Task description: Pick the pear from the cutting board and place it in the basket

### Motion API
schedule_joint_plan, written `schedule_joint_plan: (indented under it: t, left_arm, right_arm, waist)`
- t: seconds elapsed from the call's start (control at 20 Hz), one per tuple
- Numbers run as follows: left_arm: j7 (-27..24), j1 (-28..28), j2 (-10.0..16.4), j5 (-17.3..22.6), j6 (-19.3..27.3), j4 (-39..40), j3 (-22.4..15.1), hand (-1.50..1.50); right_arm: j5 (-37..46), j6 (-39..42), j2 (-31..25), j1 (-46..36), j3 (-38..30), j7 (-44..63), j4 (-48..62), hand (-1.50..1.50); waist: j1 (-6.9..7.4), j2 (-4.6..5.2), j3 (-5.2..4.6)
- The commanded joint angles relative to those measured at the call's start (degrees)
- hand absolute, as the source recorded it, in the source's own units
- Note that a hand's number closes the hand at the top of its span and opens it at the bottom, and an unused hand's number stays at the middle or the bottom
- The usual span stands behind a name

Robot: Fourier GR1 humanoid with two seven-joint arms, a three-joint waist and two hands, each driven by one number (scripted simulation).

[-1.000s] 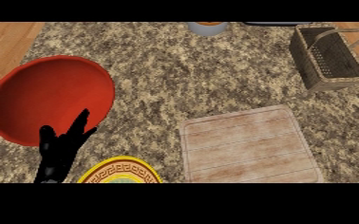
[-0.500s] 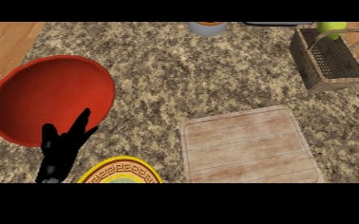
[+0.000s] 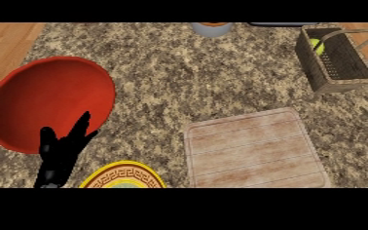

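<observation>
Left to right, you see:

- Left hand (image 3: 59, 156) low at left edge, fingers straight and apart, pointing up, tips over rim of red plate (image 3: 50, 95). Unmoved from half second ago.
- Yellow patterned plate (image 3: 123, 178) at bottom edge, just beside that hand.
- Grey cup (image 3: 212, 29) at far edge of desk (image 3: 179, 73).
- Cutting board (image 3: 251, 148) right of centre, same place as before.
- Pear (image 3: 316, 46) now inside basket (image 3: 339, 75), near its far left corner. Half second ago it showed higher, above basket's far rim.
- Right hand out of your view.
</observation>
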Motion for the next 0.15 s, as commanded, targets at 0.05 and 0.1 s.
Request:
schedule_joint_plan:
  t: [0.05, 0.1]
  left_arm:
    - [2.28, 1.86, -1.0, -0.43, 0.38, 1.89, -0.64, 0.0]
    - [1.79, 1.79, -0.88, -0.06, -0.02, 2.47, -0.22, 0.0]
  right_arm:
    - [-1.57, 0.43, -5.7, 4.52, -3.24, -3.33, 5.04, -1.5]
    - [-2.44, 5.03, -10.2, 3.45, -3.97, -2.16, 5.21, -1.5]
  waist:
    - [-0.12, 0.59, -0.41]
    - [-0.45, 0.51, -0.43]
